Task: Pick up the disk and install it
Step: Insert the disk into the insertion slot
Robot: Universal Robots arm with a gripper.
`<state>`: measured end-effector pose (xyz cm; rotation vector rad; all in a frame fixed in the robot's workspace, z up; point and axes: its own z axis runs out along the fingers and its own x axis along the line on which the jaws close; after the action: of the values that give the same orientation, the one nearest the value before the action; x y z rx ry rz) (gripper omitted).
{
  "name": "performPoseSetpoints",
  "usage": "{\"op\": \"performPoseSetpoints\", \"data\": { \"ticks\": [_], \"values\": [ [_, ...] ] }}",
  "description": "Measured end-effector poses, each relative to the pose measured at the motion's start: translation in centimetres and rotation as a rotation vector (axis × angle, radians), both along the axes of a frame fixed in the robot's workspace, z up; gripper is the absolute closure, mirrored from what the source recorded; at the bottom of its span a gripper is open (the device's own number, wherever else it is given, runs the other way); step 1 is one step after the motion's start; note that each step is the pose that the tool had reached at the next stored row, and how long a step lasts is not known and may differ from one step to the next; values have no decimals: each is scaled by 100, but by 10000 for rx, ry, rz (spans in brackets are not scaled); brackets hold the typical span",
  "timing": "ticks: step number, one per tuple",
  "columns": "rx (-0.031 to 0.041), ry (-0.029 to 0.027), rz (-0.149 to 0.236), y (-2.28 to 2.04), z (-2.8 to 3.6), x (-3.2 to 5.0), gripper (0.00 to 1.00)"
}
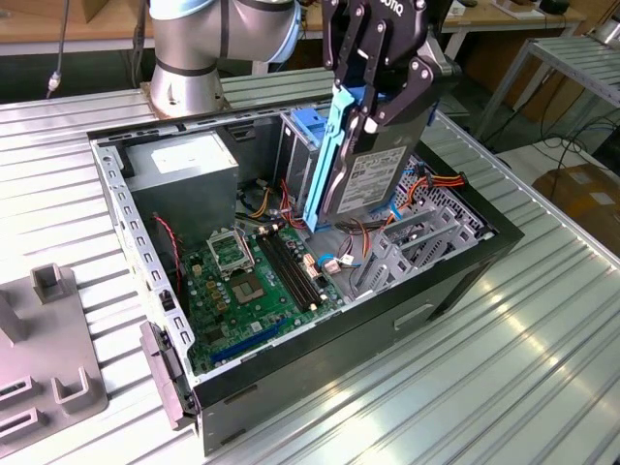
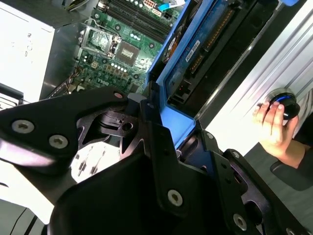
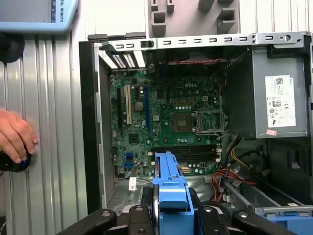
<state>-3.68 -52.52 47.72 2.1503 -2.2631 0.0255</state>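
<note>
1. Nearest to us in the second wrist view are the black linkages of the gripper. It is clenched on the disk, with its fingers pressing on either side of the drive's upper end.
2. In the exterior view we see the disk held on edge and tilted. Its white label faces outward and a blue carrier rail runs down the side towards the exterior view's left.
3. The disk hangs over the open computer case, which lies on its side on the slatted metal table. The disk's lower end is over the interior, between the green motherboard and the silver drive cage. We cannot tell whether it touches anything there.
4. A blue plastic bracket stands just behind the disk. The grey power supply sits in the case corner at the exterior view's left. Red and orange cables run near the cage.
5. Outside the case, in the second wrist view, a person's hand rests on a dark round knob on the table.
6. A grey fixture lies on the table at the exterior view's left, well apart from the case.
</note>
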Motion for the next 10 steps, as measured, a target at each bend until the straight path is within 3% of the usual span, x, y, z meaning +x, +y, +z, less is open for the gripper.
{"op": "performPoseSetpoints", "data": {
  "ticks": [10],
  "values": [
    [-29,0,-33,-107,-2,42,63]
  ]
}}
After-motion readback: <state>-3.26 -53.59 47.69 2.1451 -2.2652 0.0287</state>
